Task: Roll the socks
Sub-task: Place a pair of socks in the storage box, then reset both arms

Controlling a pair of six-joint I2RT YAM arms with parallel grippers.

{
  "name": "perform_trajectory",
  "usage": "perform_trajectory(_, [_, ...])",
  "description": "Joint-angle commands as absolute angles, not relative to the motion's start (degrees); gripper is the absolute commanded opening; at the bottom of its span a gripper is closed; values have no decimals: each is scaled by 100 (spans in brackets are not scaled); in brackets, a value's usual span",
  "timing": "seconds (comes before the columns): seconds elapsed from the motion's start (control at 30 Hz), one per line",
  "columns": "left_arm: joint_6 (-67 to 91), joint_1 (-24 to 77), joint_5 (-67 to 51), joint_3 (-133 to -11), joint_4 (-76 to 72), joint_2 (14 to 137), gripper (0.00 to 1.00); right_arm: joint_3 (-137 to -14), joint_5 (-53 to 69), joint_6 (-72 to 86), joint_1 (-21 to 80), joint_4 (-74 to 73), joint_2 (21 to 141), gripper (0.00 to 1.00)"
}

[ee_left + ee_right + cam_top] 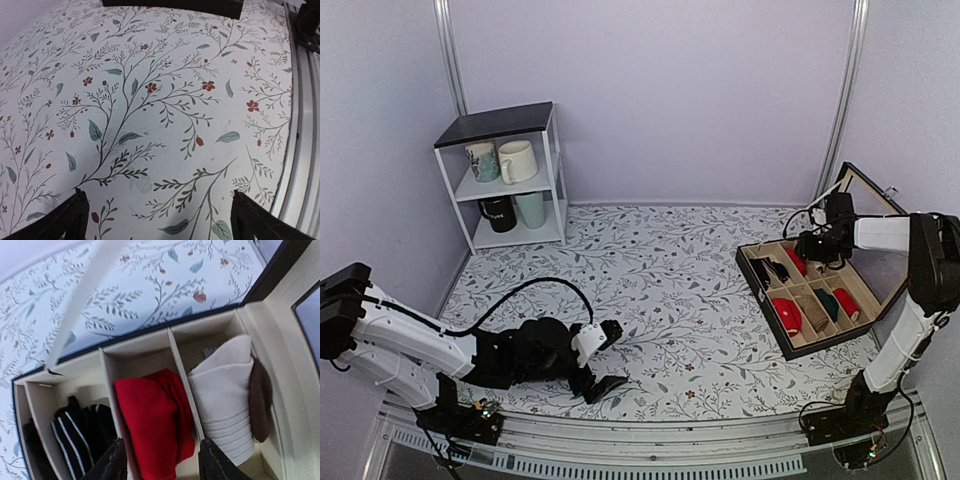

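The red socks [155, 425] are a rolled bundle lying in a middle compartment of the divided box [135, 342]; they also show in the top view [797, 262]. My right gripper [162, 465] is open just above the roll, one finger on each side of it and holding nothing. In the top view this gripper [817, 245] hovers over the box's far row. My left gripper [612, 357] is open and empty, low over the flowered table near its front edge. The left wrist view shows that gripper [160, 215] over bare tablecloth only.
Black striped socks [80, 427] fill the compartment left of the red roll, a white roll [227, 400] the one to the right. The box [775, 340], lid [880, 200] open, holds another red bundle [786, 315] and a dark green one [828, 303]. A mug shelf [510, 175] stands far left.
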State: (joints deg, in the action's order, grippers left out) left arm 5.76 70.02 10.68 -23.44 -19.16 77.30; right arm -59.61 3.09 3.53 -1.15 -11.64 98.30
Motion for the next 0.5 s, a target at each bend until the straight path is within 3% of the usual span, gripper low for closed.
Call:
perform_trajectory(0.0, [544, 6845, 1023, -2287, -2030, 7729, 100, -6184, 477, 513, -132, -1543, 9307, 51])
perform_trajectory(0.27, [799, 6577, 1100, -2267, -1993, 7551, 99, -5903, 1418, 856, -77, -1670, 8351, 54])
perform_trajectory(0.47, [1265, 6506, 1828, -2404, -1555, 7144, 99, -5172, 1278, 1268, 838, -1534, 7389, 55])
